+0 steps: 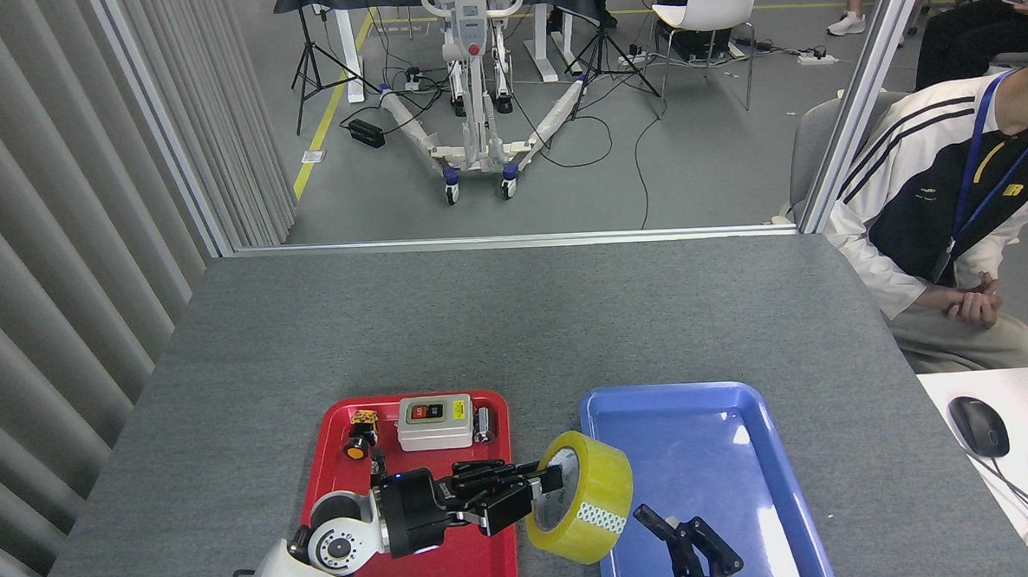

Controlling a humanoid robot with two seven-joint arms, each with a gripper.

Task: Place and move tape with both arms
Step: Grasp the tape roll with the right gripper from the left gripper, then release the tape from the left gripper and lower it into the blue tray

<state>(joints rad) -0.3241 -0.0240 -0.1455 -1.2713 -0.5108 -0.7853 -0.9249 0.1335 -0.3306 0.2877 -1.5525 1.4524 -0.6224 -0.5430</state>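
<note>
Grey desk [515, 323], front edge: tape [580, 496] pinched by left gripper [536, 485], core axis sideways; right gripper [690, 551] just right of tape, seemingly spread.

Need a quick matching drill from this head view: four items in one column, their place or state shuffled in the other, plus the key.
Items:
1. tape
2. switch box
3. blue tray
4. right gripper

Places or states:
A. on the red tray, far end
B. high over the blue tray's near end
C. held by the left gripper, between the two trays
D. holds nothing

Pairs: 1-C, 2-A, 3-D, 4-B
</note>
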